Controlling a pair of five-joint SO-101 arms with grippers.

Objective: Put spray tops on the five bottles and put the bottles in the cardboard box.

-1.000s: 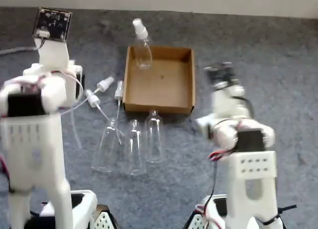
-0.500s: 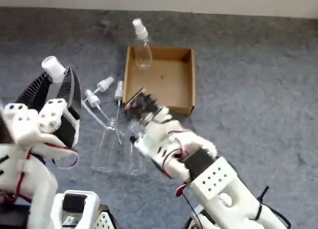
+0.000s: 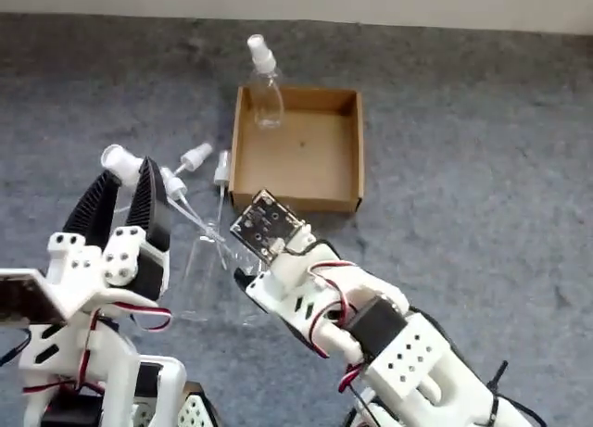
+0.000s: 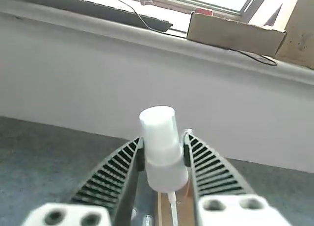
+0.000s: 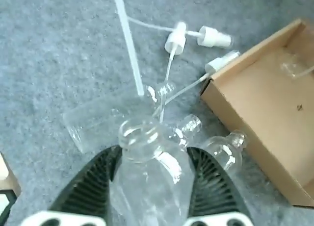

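My left gripper (image 3: 132,169) is raised over the carpet left of the box, shut on a white spray top (image 4: 162,146) whose thin tube hangs down. My right gripper (image 5: 153,157) is shut on a clear open-necked bottle (image 5: 142,172) and holds it above the other clear bottles (image 5: 98,120) lying on the carpet. In the high view the right arm's wrist board (image 3: 269,225) covers that bottle. The cardboard box (image 3: 347,149) lies just beyond, with one capped bottle (image 3: 265,84) at its far left corner. Three loose spray tops (image 3: 196,156) lie left of the box.
Grey carpet covers the table, with open room to the right of the box (image 5: 265,123). A pale wall runs along the far edge. The loose tops' long tubes (image 5: 127,35) cross the lying bottles (image 3: 197,274).
The left arm drew back and tipped its gripper up. The left gripper brought its spray top lower and to the right. The right arm came over the bottles and now holds one up.
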